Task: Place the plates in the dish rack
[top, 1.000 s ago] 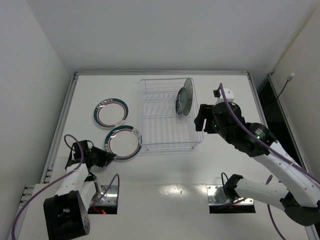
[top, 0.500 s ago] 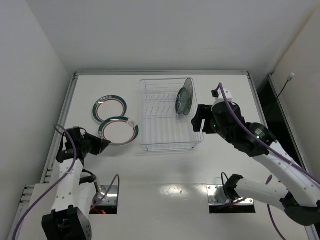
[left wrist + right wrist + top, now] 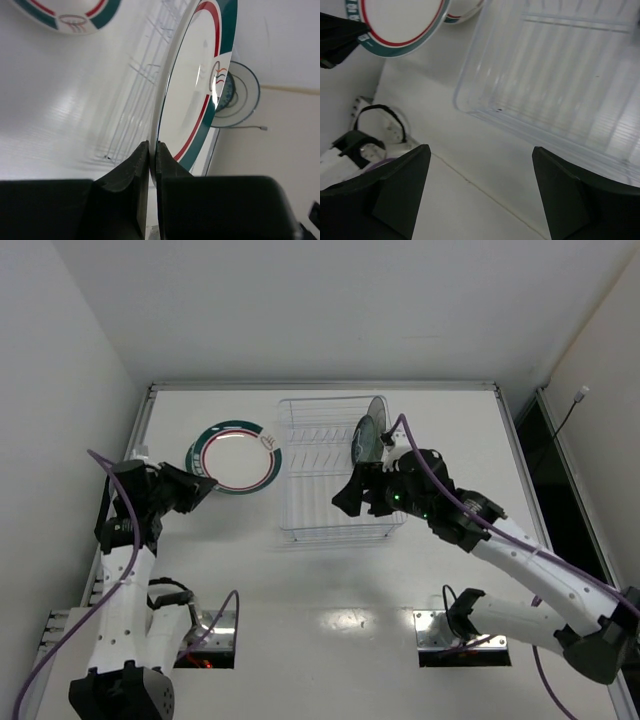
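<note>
Above the bench's point(image 3: 330, 640) left half, between its left edge and the rack point(image 3: 330, 532), the left tool point(image 3: 205, 487) was clamped tight on the rim of a green-rimmed plate point(image 3: 238, 457), holding it tilted and clear of the surface. A second green-rimmed plate point(image 3: 60, 10) lay flat beneath, toward the far-left corner. At the rack's far-right end stood the teal plate point(image 3: 366, 440). A pale plate point(image 3: 379, 407) seemed to stand behind it, though little of it showed. The right tool point(image 3: 342, 500) hung over the rack's near side, jaws wide and empty.

The grip looked like the weak point. With only a thin pinch at one edge, the plate's weight could make it pivot or slide out on the way across. The right tool sat over the open slots, so the incoming plate might strike it unless it cleared off. The rack looked light, so a plate landing on a tine instead of between two could shove it or glance off. Going too far right risked knocking the standing plates.
</note>
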Available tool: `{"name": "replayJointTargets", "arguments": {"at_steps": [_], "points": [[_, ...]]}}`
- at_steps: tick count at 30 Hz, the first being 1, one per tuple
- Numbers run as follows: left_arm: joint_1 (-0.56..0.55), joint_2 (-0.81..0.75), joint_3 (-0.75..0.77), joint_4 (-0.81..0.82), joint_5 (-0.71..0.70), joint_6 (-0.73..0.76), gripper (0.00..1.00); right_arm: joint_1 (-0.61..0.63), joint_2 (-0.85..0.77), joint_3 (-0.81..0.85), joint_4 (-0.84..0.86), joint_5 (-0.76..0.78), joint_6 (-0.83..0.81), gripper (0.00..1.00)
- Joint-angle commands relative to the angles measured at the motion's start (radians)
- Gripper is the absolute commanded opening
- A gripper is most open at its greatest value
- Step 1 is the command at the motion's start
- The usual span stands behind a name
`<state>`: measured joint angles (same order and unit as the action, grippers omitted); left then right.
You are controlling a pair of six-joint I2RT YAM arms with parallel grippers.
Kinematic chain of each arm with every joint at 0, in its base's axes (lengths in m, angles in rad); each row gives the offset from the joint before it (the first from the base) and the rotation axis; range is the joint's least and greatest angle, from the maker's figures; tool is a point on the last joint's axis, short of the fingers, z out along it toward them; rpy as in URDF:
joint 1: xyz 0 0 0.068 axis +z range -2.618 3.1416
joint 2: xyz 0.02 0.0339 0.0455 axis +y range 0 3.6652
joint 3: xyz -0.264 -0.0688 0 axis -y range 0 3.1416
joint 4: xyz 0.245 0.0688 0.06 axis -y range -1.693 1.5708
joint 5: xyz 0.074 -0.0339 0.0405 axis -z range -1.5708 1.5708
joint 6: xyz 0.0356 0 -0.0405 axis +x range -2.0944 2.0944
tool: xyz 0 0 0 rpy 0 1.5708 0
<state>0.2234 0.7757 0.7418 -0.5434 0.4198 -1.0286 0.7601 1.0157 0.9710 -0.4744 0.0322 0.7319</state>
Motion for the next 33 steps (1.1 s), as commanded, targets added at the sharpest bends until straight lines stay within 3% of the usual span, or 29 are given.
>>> {"name": "replayJointTargets", "arguments": {"at_steps": [1,12,17,20,21,24,25,26,28,29,30,33], "points": [[-0.032,-0.019,0.03,0.173,0.135,-0.007,0.0,-0.022,0.03,-0.055,0.336,-0.196,0.118,0.8],[-0.122,-0.049,-0.079,0.5,0.353,-0.131,0.0,-0.117,0.312,-0.218,1.135,-0.411,0.414,0.83],[-0.176,-0.067,-0.14,0.646,0.389,-0.203,0.0,-0.127,0.403,-0.157,1.197,-0.411,0.435,0.84],[-0.22,-0.079,-0.176,0.658,0.367,-0.214,0.0,-0.136,0.435,-0.118,1.183,-0.411,0.435,0.64],[-0.243,-0.088,-0.199,0.686,0.358,-0.226,0.0,-0.136,0.446,-0.106,1.183,-0.411,0.446,0.41],[-0.278,-0.089,-0.231,0.706,0.358,-0.237,0.0,-0.157,0.446,-0.097,1.156,-0.411,0.455,0.08],[-0.288,-0.079,-0.24,0.697,0.358,-0.214,0.14,-0.157,0.446,-0.088,1.136,-0.411,0.455,0.0],[-0.288,-0.079,-0.24,0.669,0.358,-0.187,0.3,-0.171,0.433,-0.087,1.069,-0.396,0.436,0.0],[-0.274,-0.03,-0.133,0.42,0.332,-0.009,0.62,-0.183,0.328,-0.062,0.89,-0.22,0.338,0.0],[-0.274,-0.012,-0.077,0.302,0.233,0.069,0.8,-0.173,0.298,0.031,0.608,-0.127,0.283,0.0],[-0.265,0.006,-0.02,0.116,0.167,0.135,0.84,-0.162,0.281,0.091,0.471,0.073,0.179,0.0],[-0.265,0.046,0.141,-0.027,-0.088,0.3,0.87,-0.162,0.349,0.332,0.076,0.35,0.091,0.0]]}}
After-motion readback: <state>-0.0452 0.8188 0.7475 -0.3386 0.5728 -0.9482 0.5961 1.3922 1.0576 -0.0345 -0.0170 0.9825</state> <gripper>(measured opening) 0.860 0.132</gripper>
